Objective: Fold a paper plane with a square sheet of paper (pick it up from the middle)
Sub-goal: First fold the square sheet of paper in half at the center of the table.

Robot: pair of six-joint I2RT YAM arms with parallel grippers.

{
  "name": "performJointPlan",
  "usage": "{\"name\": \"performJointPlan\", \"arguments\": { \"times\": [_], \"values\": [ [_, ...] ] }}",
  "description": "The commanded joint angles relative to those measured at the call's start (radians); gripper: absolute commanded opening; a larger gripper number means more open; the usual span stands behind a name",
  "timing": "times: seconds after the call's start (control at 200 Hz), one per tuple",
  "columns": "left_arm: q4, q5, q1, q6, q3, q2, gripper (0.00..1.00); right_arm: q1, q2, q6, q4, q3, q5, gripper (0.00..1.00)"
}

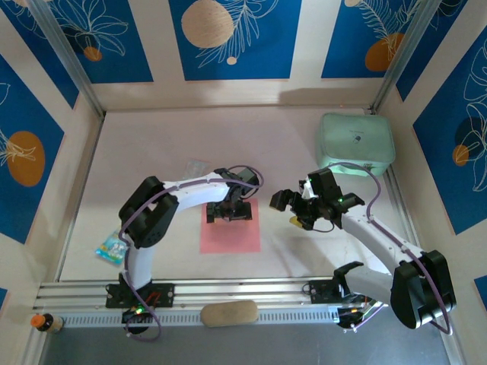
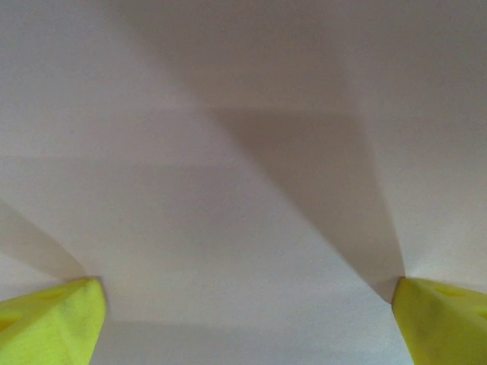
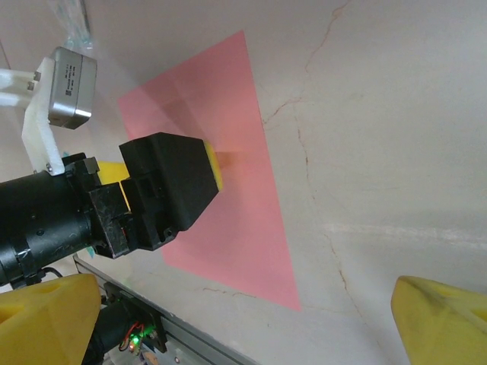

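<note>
I see the thin salmon-pink square sheet of paper [image 1: 232, 239] lying flat by the middle of the pale table's [image 1: 152, 144] near edge. There is no dart shape yet, so nearly all the folding is left. My left gripper [image 1: 230, 213] is spread wide, tips down over the sheet's middle, gripping nothing. The right gripper [image 1: 288, 211] hovers just beside the sheet, also wide and empty.

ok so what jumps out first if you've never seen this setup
The salmon-pink square sheet of paper lying flat on the table, toward its near edge, catches the eye first, with the left gripper open and low over the sheet's middle. To its right the right gripper hangs open, off the sheet, and a mint-green case sits in the far right corner.
</note>
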Motion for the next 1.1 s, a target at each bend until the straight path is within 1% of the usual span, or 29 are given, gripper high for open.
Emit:
{"name": "performJointPlan", "arguments": {
  "times": [0.0,0.095,0.37,0.55,0.64,0.67,0.705,0.735,0.785,0.83,0.89,0.94,1.045,1.095],
  "values": [
    [-0.002,-0.018,-0.014,-0.026,-0.010,0.052,0.97,-0.008,0.000,-0.015,0.004,-0.025,-0.019,0.99],
    [0.006,-0.003,-0.025,-0.026,-0.021,0.077,0.97,-0.014,0.001,-0.014,0.006,-0.034,-0.016,0.99],
    [0.003,-0.008,-0.060,-0.017,-0.017,0.128,0.96,-0.029,-0.010,-0.014,0.001,-0.044,-0.013,0.99],
    [-0.012,-0.024,-0.059,-0.003,-0.006,0.115,0.95,-0.029,-0.021,-0.008,0.001,-0.046,-0.010,0.98],
    [-0.015,-0.031,-0.059,0.013,-0.001,0.093,0.94,-0.030,-0.032,-0.006,0.001,-0.045,-0.009,0.98],
    [-0.016,-0.037,-0.060,0.018,0.001,0.084,0.92,-0.029,-0.037,-0.011,0.001,-0.045,-0.011,0.98],
    [-0.007,-0.040,-0.059,0.029,-0.001,0.074,0.85,-0.029,-0.045,-0.013,0.002,-0.045,-0.006,0.98],
    [-0.002,-0.045,-0.059,0.035,0.000,0.064,0.84,-0.029,-0.053,-0.007,-0.004,-0.044,0.007,0.98],
    [0.004,-0.048,-0.059,0.041,0.000,0.052,0.82,-0.031,-0.068,0.016,-0.023,-0.043,0.053,0.98],
    [0.015,-0.046,-0.059,0.054,-0.001,0.041,0.75,-0.031,-0.084,0.038,-0.039,-0.042,0.099,0.98],
    [0.023,-0.045,-0.059,0.065,-0.003,0.025,0.71,-0.032,-0.110,0.060,-0.053,-0.045,0.152,0.98],
    [0.045,-0.045,-0.059,0.077,-0.012,0.008,0.62,-0.033,-0.134,0.070,-0.058,-0.052,0.187,0.98],
    [0.101,-0.046,-0.061,0.081,-0.050,-0.043,0.59,-0.036,-0.181,0.062,-0.048,-0.071,0.216,0.97],
    [0.150,-0.036,-0.061,0.091,-0.075,-0.072,0.53,-0.037,-0.199,0.050,-0.047,-0.075,0.224,0.97]
  ]
}}
